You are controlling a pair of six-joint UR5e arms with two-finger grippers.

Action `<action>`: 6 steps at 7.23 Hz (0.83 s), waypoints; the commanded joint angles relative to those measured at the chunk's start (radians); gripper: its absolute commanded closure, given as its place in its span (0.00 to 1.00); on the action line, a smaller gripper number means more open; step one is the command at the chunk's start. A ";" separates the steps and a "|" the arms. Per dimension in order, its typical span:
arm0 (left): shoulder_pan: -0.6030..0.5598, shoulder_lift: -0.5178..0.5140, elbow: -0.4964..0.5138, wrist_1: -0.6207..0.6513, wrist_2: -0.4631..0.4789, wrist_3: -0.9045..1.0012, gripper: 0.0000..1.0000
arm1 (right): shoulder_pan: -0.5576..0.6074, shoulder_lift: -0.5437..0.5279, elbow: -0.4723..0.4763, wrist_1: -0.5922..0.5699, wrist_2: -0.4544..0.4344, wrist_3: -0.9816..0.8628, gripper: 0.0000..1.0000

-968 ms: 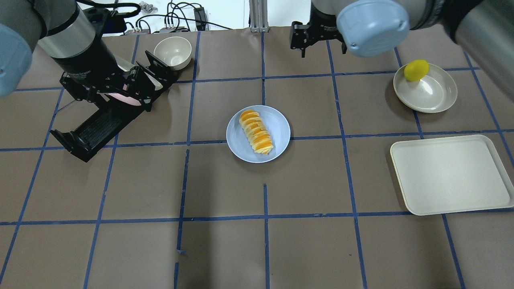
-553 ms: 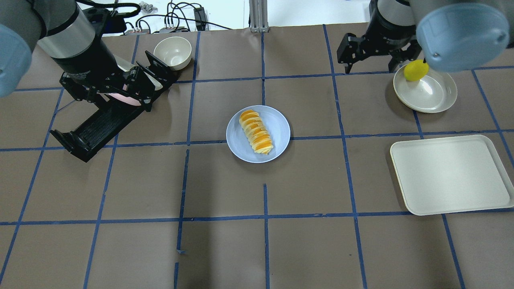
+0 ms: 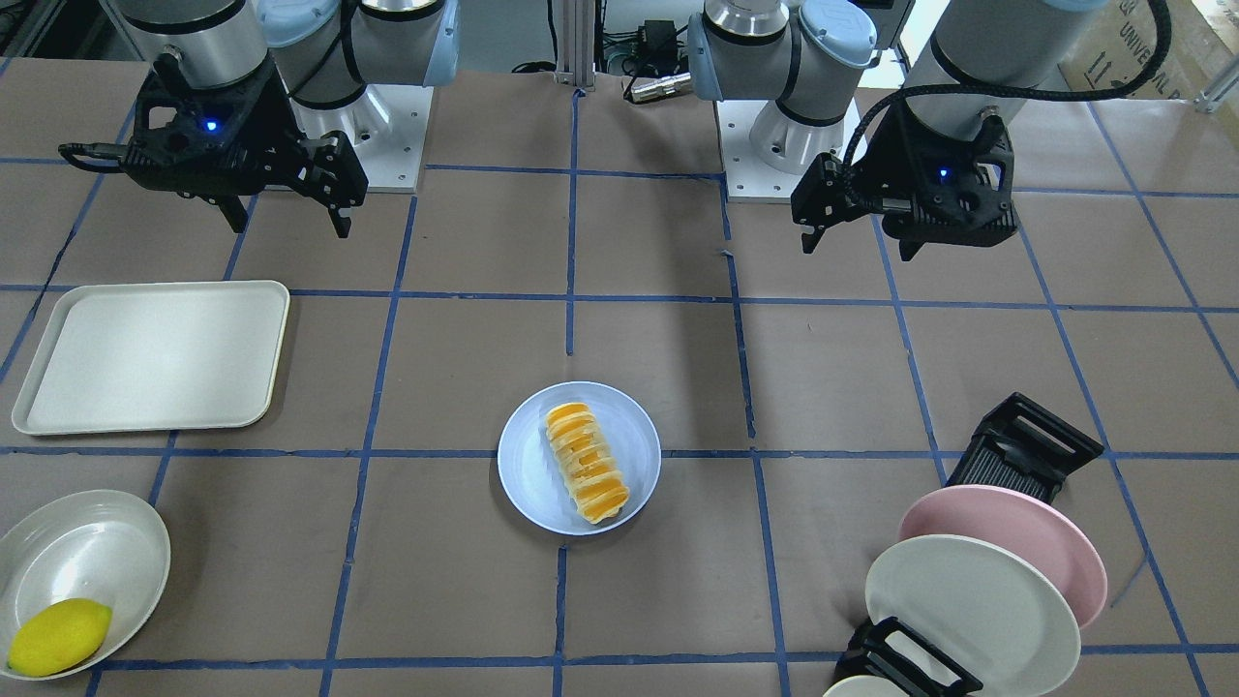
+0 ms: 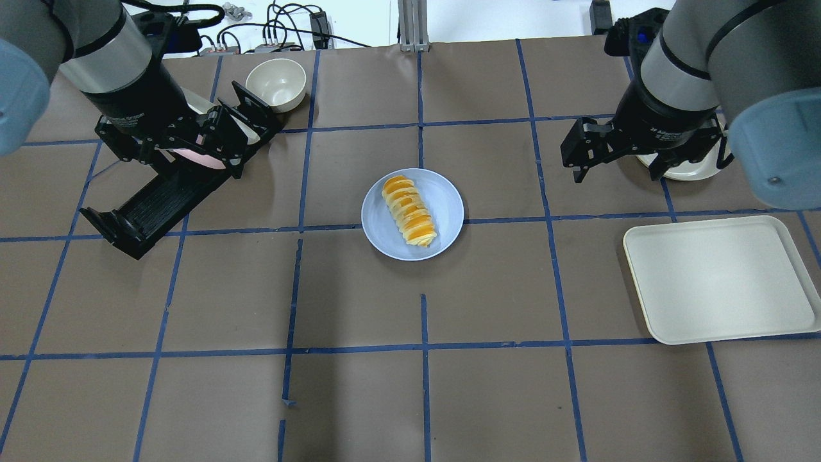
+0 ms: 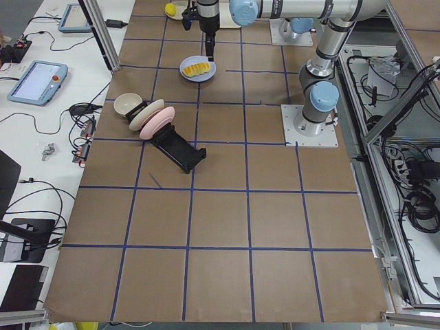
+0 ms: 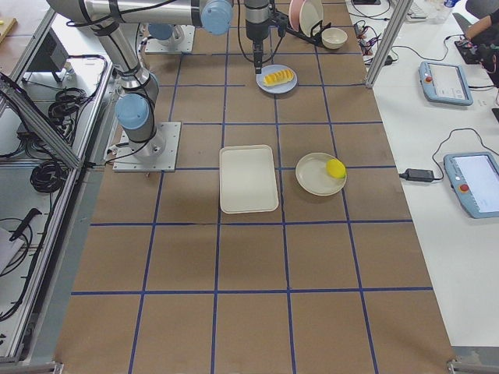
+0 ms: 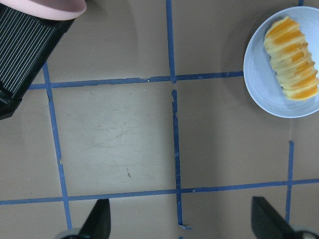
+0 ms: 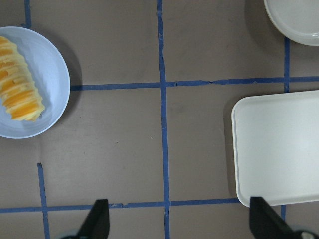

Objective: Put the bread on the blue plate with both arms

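Both of my grippers are empty, fingers spread wide: the left gripper and the right gripper hang above bare table, holding nothing. The bread lies on the blue plate, set slantwise across the well with its whole length inside the rim. The plate sits between my two grippers, off to the right of the left one and off to the left of the right one, well apart from both. Neither wrist camera shows a fingertip anywhere near it.

By my reading the placing itself is done: the loaf rests flat, nothing overhangs, and no finger touches it or the plate. What I judge is left is only to keep both arms clear of the plate, or to park them.

Further out, the black dish rack with its pink plate stands just beyond my left gripper, near a cream bowl. Beside my right gripper are the cream tray and a white plate carrying a lemon.
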 commanded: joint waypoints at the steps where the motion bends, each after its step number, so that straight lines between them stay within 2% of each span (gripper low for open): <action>1: 0.000 -0.001 0.000 0.001 0.000 0.000 0.00 | -0.001 0.001 -0.051 0.081 -0.002 0.001 0.02; 4: 0.000 -0.001 0.000 0.001 0.000 -0.002 0.00 | -0.001 0.066 -0.139 0.088 -0.002 0.002 0.01; 6: 0.000 0.013 0.000 -0.011 0.012 -0.008 0.00 | -0.001 0.073 -0.148 0.092 -0.002 0.001 0.01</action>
